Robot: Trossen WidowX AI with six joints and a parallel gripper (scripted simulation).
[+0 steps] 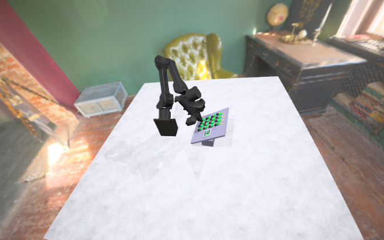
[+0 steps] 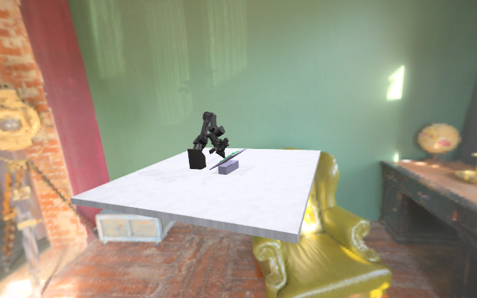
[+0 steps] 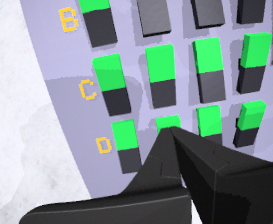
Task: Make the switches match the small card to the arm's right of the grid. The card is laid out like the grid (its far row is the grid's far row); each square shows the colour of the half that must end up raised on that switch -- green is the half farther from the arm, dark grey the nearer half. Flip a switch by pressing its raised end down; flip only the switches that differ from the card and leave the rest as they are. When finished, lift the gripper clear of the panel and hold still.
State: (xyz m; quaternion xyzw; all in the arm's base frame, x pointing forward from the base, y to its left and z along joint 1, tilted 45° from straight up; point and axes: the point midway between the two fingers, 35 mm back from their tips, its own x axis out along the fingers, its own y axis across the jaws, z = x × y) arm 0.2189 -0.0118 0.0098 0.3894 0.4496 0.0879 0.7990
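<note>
The lilac panel (image 1: 222, 131) (image 2: 216, 165) (image 3: 57, 60) is tilted on its block and carries a grid of green and dark grey rocker switches. My gripper (image 1: 201, 120) (image 2: 224, 157) (image 3: 168, 133) is shut and empty, its tips at the row D switch second from the lettered edge. That switch's green half (image 3: 168, 121) shows just beyond the tips; they hide its dark half. Whether they touch it I cannot tell. The other row D switches and row C show in the wrist view. The small card (image 1: 206, 132) is cut off at the wrist view's right edge.
The white table (image 1: 187, 193) (image 2: 196, 195) carries the arm's black base (image 1: 166, 127) (image 2: 197, 160) beside the panel. The panel's support block (image 1: 207, 142) (image 2: 228, 167) stands beneath it. Yellow row letters B, C and D run along one side of the grid.
</note>
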